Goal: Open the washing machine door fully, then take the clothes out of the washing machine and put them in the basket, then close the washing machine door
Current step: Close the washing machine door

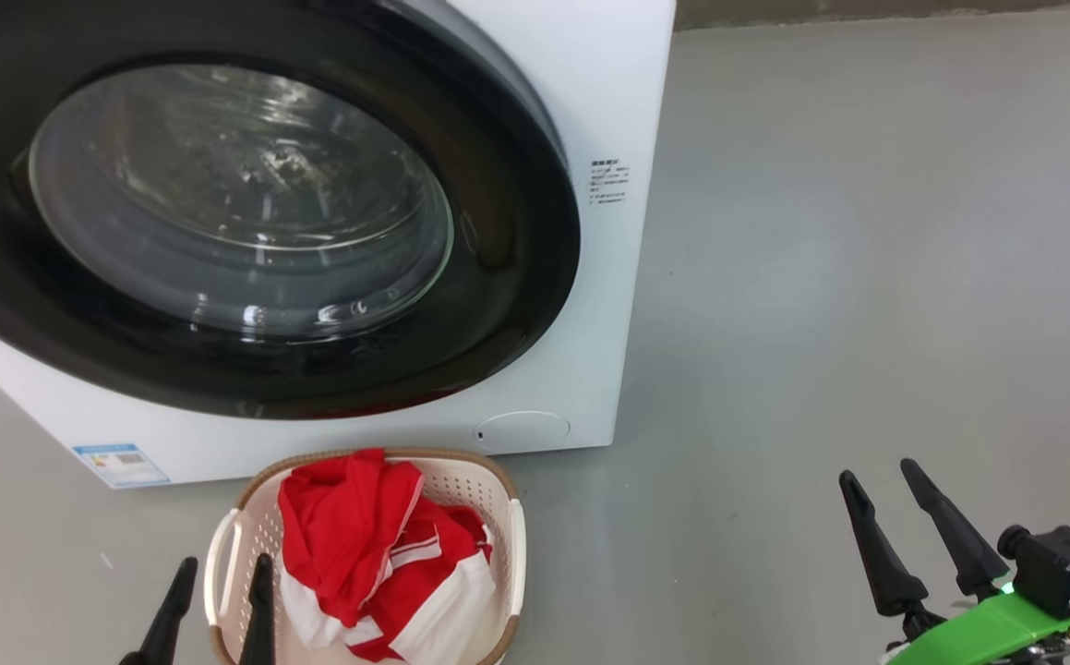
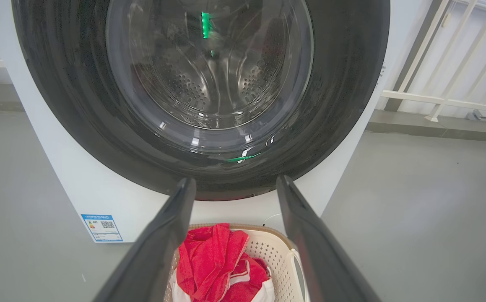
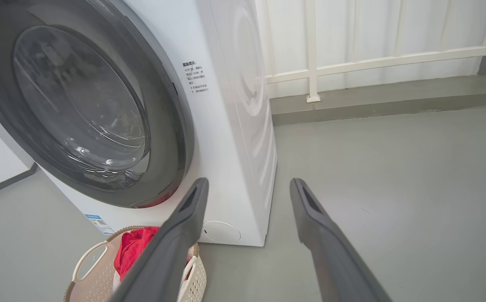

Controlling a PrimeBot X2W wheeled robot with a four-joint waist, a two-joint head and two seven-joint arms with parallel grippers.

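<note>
The white washing machine (image 1: 608, 92) stands at upper left, its round black-rimmed door (image 1: 516, 277) shut flat against the front, the steel drum visible through the glass (image 2: 209, 71). On the floor just in front sits the cream basket (image 1: 498, 489) with the red and white clothes (image 1: 368, 545) heaped inside. My left gripper (image 1: 221, 577) hangs open over the basket's left rim, nothing between its fingers. Away to the right over bare floor, my right gripper (image 1: 881, 480) is open and empty too. The basket (image 3: 87, 268) and the door (image 3: 171, 126) also show in the right wrist view.
Grey floor (image 1: 867, 277) stretches to the right of the machine. A white railing (image 3: 377, 63) runs along the wall behind it, above a low grey kerb. A blue label (image 1: 121, 465) is stuck low on the machine's front.
</note>
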